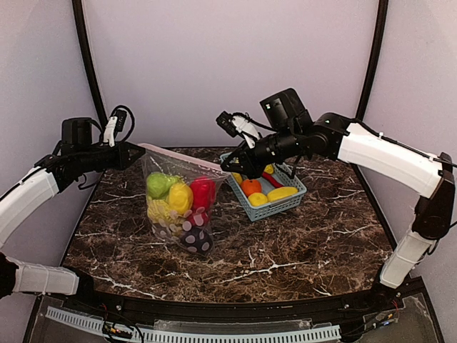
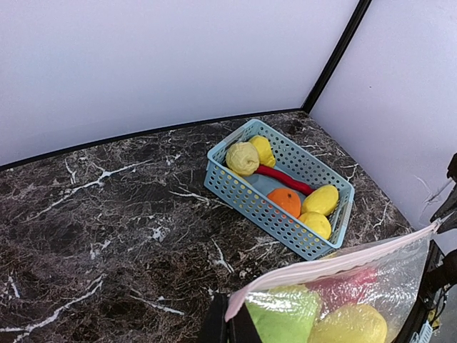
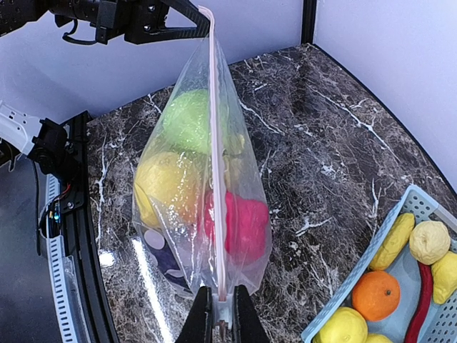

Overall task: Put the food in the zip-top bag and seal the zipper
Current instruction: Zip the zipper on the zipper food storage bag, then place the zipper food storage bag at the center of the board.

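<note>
Viewing from top: bag [image 1: 178, 207] hangs upright between the arms, stretched by its zipper [image 1: 182, 158]; its bottom appears to rest on the worktop [image 1: 300, 250].
Food [image 1: 180, 196]: green, yellow, red and dark purple pieces inside the bag.
Left tool [image 1: 139, 152]: pressed together on the zipper's left end.
Right tool [image 1: 232, 168]: pinching the zipper's right end, above the basket [image 1: 275, 209].
Left wrist view: zipper [image 2: 328, 266] runs as one pink strip over the bagged food [image 2: 350, 325]; left tool [image 2: 228, 327] clamped at the corner.
Basket [image 2: 243, 204]: holds an orange, several yellow pieces and a red one.
Right wrist view: right tool [image 3: 220, 321] nipped on the zipper's [image 3: 214, 179] near end, left tool [image 3: 191, 18] on the far end; strip taut and straight.
Done, by judgement: several pieces bagged.
Left, by judgement: basket pieces not bagged. The strip looks drawn flat, but whether it is sealed cannot be told.
</note>
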Tool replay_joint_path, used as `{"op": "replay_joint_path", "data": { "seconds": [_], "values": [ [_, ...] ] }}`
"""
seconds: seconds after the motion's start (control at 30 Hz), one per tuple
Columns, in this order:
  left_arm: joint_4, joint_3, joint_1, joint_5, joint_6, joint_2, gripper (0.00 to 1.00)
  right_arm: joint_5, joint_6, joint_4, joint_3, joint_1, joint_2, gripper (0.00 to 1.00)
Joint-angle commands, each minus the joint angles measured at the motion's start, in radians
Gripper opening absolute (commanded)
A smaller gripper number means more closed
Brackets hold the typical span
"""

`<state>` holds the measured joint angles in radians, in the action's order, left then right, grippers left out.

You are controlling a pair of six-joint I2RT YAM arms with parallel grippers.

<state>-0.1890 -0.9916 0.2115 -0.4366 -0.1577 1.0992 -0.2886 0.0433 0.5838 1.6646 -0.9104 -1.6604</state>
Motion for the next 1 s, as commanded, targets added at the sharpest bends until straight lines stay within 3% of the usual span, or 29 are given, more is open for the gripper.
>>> {"op": "replay_joint_path", "data": {
  "seconds": [0.0, 0.23, 0.37, 0.47, 0.5, 0.53, 0.57, 0.6, 0.63, 0.7, 0.8, 0.97],
  "values": [
    [0.023, 0.007, -0.05, 0.108, -0.015, -0.018, 0.01, 0.027, -0.009, 0.091, -0.021, 0.02, 0.043, 0.0],
    [0.028, 0.006, -0.054, 0.087, -0.01, -0.023, 0.01, 0.028, -0.017, 0.081, -0.022, 0.025, 0.042, 0.0],
    [0.055, 0.001, -0.055, -0.044, -0.02, 0.01, 0.01, 0.043, -0.07, 0.022, -0.01, 0.025, 0.002, 0.0],
    [0.062, -0.009, -0.055, -0.12, -0.034, 0.03, 0.17, 0.077, -0.127, -0.016, 0.014, 0.025, -0.043, 0.0],
    [0.063, -0.009, -0.055, -0.122, -0.038, 0.032, 0.32, 0.086, -0.14, -0.019, 0.024, 0.025, -0.056, 0.0],
    [0.064, -0.007, -0.055, -0.118, -0.039, 0.031, 0.39, 0.097, -0.15, -0.024, 0.034, 0.025, -0.069, 0.0],
    [0.067, -0.002, -0.054, -0.115, -0.041, 0.023, 0.53, 0.102, -0.157, -0.027, 0.042, 0.025, -0.079, 0.05],
    [0.072, 0.0, -0.054, -0.106, -0.041, 0.018, 0.59, 0.108, -0.161, -0.033, 0.047, 0.025, -0.084, 0.13],
    [0.076, 0.007, -0.055, -0.095, -0.04, 0.006, 0.69, 0.11, -0.165, -0.039, 0.05, 0.025, -0.085, 0.26],
    [0.087, 0.017, -0.055, -0.08, -0.04, -0.014, 0.8, 0.113, -0.166, -0.058, 0.048, 0.025, -0.079, 0.44],
    [0.095, 0.025, -0.055, -0.072, -0.038, -0.029, 0.87, 0.133, -0.169, -0.081, 0.036, 0.025, -0.061, 0.69],
    [0.079, 0.017, -0.055, -0.063, -0.043, -0.015, 0.93, 0.201, -0.208, -0.102, 0.003, 0.047, -0.032, 0.95]
  ]
}}
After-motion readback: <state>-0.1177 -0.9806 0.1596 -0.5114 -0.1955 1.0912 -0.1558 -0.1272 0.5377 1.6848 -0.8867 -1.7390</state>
